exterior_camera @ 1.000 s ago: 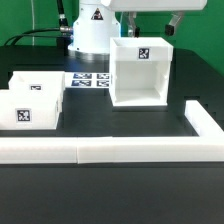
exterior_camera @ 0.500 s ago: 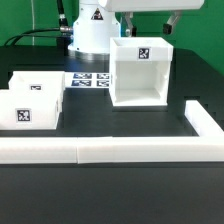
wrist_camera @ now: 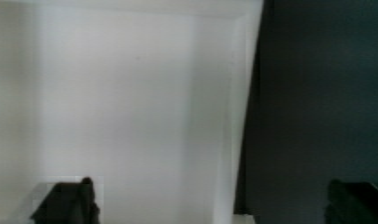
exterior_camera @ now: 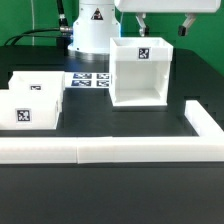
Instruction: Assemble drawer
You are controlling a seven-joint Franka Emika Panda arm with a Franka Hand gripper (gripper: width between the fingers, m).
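Note:
A white open-fronted drawer box with a marker tag above its opening stands upright on the black table at the centre. In the wrist view it fills one side as a blurred white surface. My gripper hangs above the box's top edge, apart from it. In the wrist view the gripper is open and empty, with its two dark fingertips wide apart. Two smaller white tagged parts, one in front and one behind, sit at the exterior view's left.
A low white L-shaped fence runs along the front and up the exterior view's right. The marker board lies behind, by the robot base. A black cable lies at the back left.
My gripper has come down a little above the drawer box and shifted slightly toward the exterior view's right. The parts on the table have not moved.

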